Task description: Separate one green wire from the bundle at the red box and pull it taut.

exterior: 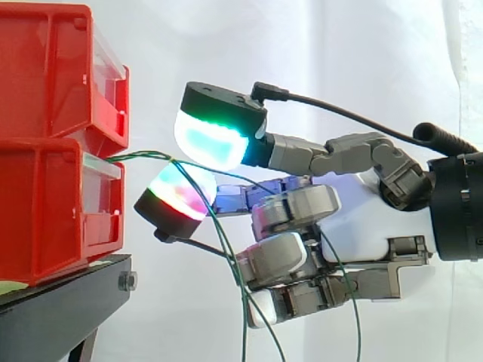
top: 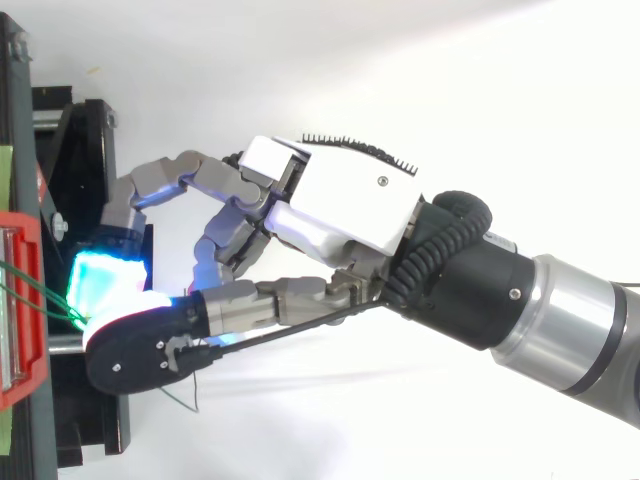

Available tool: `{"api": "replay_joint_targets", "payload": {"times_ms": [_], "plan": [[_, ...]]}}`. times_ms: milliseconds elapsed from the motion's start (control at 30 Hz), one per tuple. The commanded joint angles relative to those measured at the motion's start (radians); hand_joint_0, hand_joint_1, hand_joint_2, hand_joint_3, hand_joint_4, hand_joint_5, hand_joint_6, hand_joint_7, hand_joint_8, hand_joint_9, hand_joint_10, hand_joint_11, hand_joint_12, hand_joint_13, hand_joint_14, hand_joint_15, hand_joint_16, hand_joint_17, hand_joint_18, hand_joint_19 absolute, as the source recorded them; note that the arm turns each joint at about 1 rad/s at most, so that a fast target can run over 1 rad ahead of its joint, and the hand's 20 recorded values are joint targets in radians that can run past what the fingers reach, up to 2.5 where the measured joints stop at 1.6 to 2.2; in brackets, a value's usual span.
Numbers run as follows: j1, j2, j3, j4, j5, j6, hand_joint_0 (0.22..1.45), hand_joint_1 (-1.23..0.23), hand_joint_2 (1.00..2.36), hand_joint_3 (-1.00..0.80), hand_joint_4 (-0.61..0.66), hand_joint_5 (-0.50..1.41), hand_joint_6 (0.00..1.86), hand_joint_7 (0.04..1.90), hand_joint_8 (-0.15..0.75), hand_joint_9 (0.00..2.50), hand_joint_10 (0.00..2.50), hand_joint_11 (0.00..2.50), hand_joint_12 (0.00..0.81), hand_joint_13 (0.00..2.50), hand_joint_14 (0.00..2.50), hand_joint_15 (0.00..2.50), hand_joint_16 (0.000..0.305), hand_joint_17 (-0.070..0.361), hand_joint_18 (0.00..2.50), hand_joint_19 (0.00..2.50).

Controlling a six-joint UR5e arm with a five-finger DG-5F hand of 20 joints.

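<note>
Standing at the left of the side view on a black metal stand [exterior: 60, 309], two red plastic bins are stacked one on the other, the upper red bin [exterior: 45, 68] above the lower red bin [exterior: 45, 211], with a white curtain [exterior: 339, 45] behind. Thin green wires [exterior: 143, 155] come out at the top front of the lower bin and run level to the right, off the box and into the robot's hand [exterior: 355, 219].

The hand comes in from the right with its white palm turned towards the bins. Two of its digits reach forward, and their pads meet just off the front of the lower bin. One pad [exterior: 211, 139] above glows green and cyan. The other [exterior: 181, 192] below glows red, green and white. The wires pass between these two pads, which are pressed in on them. How many strands are caught there cannot be told.

Between the box and the pads the wires lie nearly straight. Past the pads they fall away. Some strands drop steeply down in front of the hand, and one runs on along the palm before hanging down. The remaining fingers are curled in towards the palm, below the pinch.

From above, the same wires [top: 40, 292] cross from the red bin's rim [top: 35, 240] to the glowing pads, where the hand [top: 350, 205] closes on them.
</note>
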Motion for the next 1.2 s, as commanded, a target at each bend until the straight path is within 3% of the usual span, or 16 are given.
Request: {"api": "replay_joint_targets", "payload": {"times_ms": [0,133,200,267,433,567,867,1167], "plan": [[0.000,0.000,0.003,-0.001,0.000,0.000,0.62,-0.76,1.01,-0.43,0.01,-0.19,0.90,0.95,0.179,1.24,1.00,1.43,0.286,1.39,0.01,1.59,0.050,0.112,1.02,0.86],[0.001,0.000,0.005,-0.001,0.000,0.000,0.63,-0.75,1.01,-0.31,-0.04,-0.19,0.92,0.99,0.178,1.21,1.22,1.37,0.278,1.41,0.01,1.61,0.050,0.111,1.03,0.87],[0.001,0.000,0.006,-0.001,0.000,0.000,0.63,-0.75,1.02,-0.25,-0.06,-0.19,0.93,1.02,0.182,1.18,1.48,1.30,0.281,1.42,0.01,1.64,0.049,0.111,1.04,0.88],[0.001,0.000,0.006,-0.001,0.000,0.000,0.63,-0.75,1.02,-0.24,-0.07,-0.19,0.93,1.00,0.181,1.17,1.53,1.28,0.282,1.42,0.01,1.65,0.050,0.112,1.04,0.88],[0.001,0.000,0.008,-0.001,0.000,0.000,0.64,-0.76,1.02,-0.24,-0.07,-0.19,0.94,0.99,0.179,1.16,1.58,1.26,0.290,1.41,0.01,1.65,0.050,0.111,1.04,0.88],[0.001,0.000,0.006,-0.003,0.000,0.002,0.68,-0.84,1.02,-0.25,-0.10,-0.19,0.94,1.00,0.186,1.12,1.63,1.22,0.283,1.40,0.01,1.65,0.049,0.111,1.05,0.88],[0.001,0.000,0.008,-0.038,-0.002,0.026,0.75,-0.91,1.00,-0.50,-0.06,-0.17,0.95,1.03,0.191,1.14,1.65,1.23,0.296,1.40,0.01,1.61,0.048,0.109,1.08,0.87],[0.001,0.000,0.008,-0.058,0.000,0.048,0.75,-0.97,1.00,-0.50,-0.03,-0.16,0.95,1.06,0.198,1.17,1.62,1.24,0.293,1.41,0.01,1.62,0.046,0.105,1.10,0.88]]}}
